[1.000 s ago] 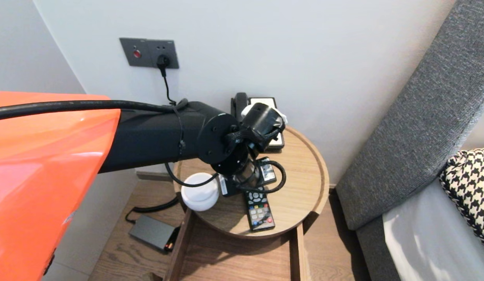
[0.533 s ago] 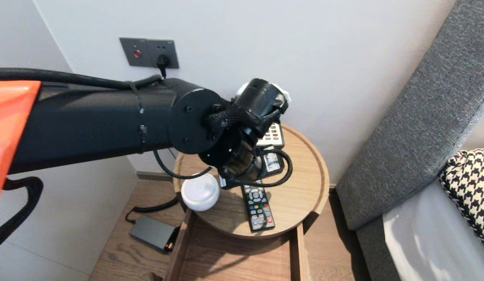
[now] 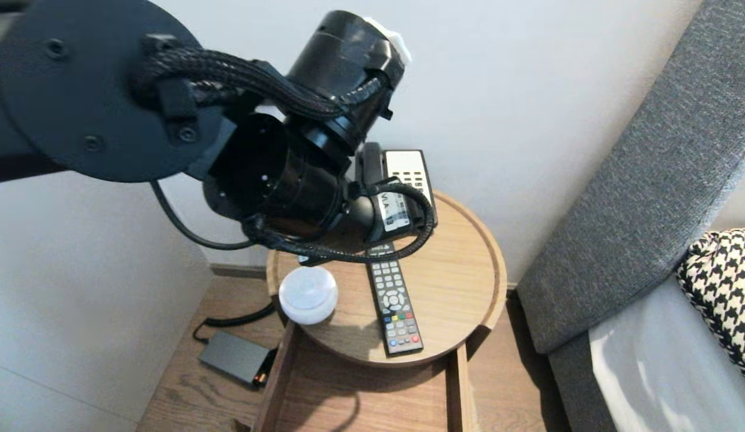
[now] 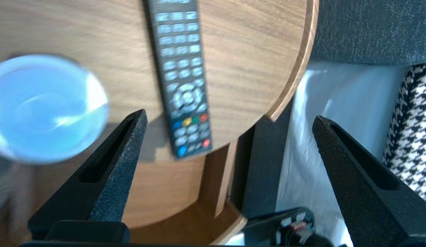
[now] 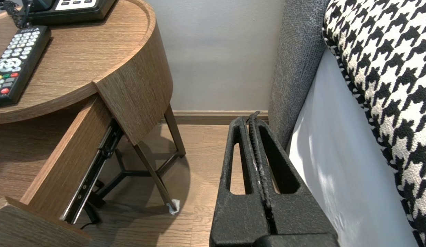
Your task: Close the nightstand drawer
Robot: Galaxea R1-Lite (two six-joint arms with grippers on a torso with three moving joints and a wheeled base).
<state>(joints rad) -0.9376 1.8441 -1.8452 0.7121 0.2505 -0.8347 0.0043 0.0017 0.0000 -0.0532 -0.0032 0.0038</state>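
Over the last second your left gripper (image 4: 229, 116) has risen clear of the round wooden bedside table (image 3: 498, 264) with its fingers spread wide, and it grips nothing. The long black remote control (image 3: 394, 300) lies released on the tabletop, beside the white round dome (image 3: 308, 294) and in front of the black desk telephone (image 3: 408, 171). The right gripper (image 5: 253, 118) hangs closed near the grey upholstered bed frame (image 5: 291, 68). No key print is legible.
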